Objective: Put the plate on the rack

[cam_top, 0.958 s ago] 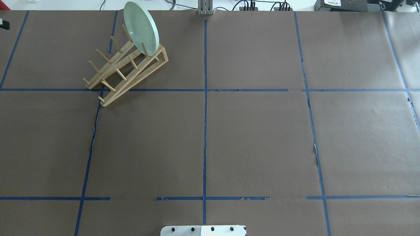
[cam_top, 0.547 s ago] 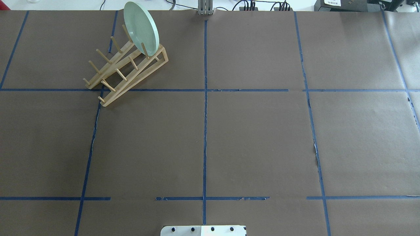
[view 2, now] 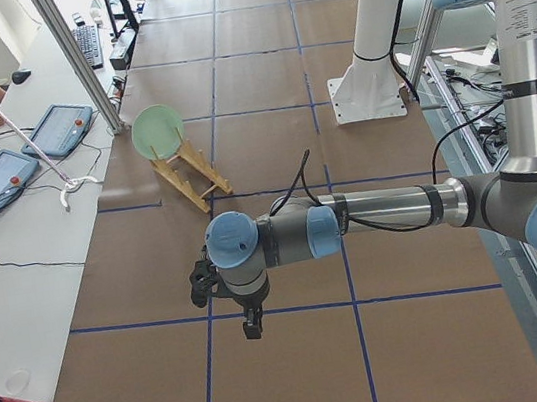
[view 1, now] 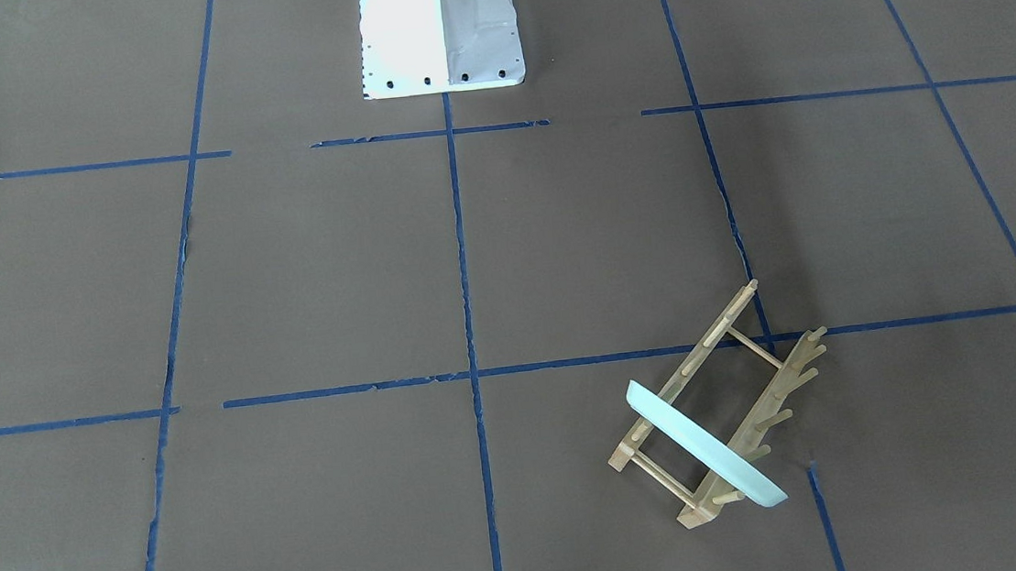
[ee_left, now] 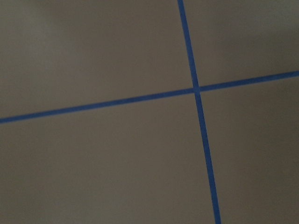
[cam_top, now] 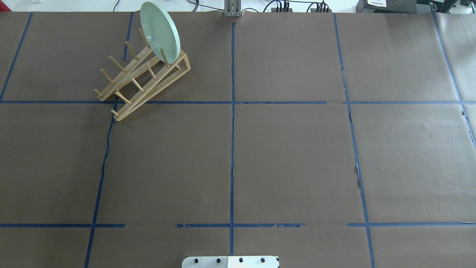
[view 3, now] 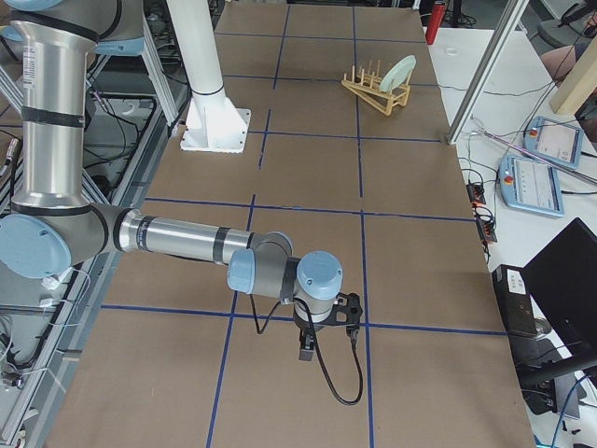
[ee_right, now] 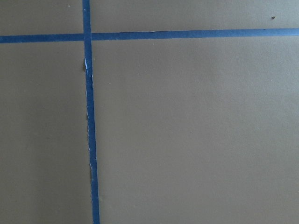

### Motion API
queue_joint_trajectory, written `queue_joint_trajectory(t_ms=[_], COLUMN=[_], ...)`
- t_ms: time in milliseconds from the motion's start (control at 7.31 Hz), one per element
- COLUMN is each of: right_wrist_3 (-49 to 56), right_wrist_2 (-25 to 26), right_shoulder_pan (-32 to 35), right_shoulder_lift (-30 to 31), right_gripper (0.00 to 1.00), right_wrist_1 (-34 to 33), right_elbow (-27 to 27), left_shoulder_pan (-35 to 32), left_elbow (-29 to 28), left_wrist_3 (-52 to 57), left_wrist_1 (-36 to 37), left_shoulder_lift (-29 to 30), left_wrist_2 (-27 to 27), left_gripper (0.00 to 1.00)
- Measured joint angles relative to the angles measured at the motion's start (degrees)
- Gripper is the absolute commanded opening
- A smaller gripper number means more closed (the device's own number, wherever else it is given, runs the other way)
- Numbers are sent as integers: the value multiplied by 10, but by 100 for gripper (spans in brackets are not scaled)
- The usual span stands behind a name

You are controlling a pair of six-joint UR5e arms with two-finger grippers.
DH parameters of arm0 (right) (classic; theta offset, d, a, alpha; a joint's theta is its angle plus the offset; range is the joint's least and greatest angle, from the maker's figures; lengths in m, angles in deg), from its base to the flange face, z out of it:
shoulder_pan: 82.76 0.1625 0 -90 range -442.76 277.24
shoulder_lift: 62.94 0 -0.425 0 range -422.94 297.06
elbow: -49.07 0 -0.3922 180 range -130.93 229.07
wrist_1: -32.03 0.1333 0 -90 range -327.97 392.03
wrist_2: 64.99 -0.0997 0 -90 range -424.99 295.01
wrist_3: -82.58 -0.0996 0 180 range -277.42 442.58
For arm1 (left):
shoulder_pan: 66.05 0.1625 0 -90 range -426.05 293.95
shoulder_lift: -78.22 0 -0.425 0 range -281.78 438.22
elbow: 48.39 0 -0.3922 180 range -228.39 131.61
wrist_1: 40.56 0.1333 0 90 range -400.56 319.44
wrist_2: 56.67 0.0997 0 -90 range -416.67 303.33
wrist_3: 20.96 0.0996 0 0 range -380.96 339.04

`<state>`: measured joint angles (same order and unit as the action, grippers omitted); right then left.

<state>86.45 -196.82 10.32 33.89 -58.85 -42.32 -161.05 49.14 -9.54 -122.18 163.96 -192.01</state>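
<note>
Brown paper covers the desk (cam_top: 290,156), marked into big squares by blue tape (cam_top: 232,149), with cables and boxes along the far edge. From where I stand the job looks done: the plate (cam_top: 160,31) stands on edge in the rack (cam_top: 148,80), at the end farthest from the robot, over on its left side of the desk. It spans both rails and leans against the pegs rather than standing dead upright. It looks to me a stiff, smooth, fairly light thing, likely slick under metal fingers and liable to chip if knocked. I'd guess the raised rim is the only real hold, best pinched at the top edge, well clear of the pegs. The rack looks light enough to skid if the plate were tugged sideways. By my count: one plate, one rack, two rails, a row of pegs on each that I can't count for certain, and two arms. Both arms hang low over the ends of the desk, well apart from the rack. The left end effector (view 2: 250,323) and the right end effector (view 3: 306,353) show only from the side, so I cannot tell how far either is parted. Neither has anything near it to hold.
</note>
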Motion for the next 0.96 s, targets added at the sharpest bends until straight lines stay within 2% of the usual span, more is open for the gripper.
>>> queue_joint_trajectory(t_ms=[274,958], right_wrist_3=[0,0], right_wrist_2=[0,0], right_shoulder_pan=[0,0], right_shoulder_lift=[0,0], right_gripper=[100,100], right_wrist_1=[0,0], right_elbow=[0,0], left_shoulder_pan=[2,5], left_elbow=[25,26], left_wrist_3=[-1,2], left_wrist_1=[18,2], left_shoulder_lift=[0,-4], left_wrist_2=[-4,-3], left_gripper=[100,100])
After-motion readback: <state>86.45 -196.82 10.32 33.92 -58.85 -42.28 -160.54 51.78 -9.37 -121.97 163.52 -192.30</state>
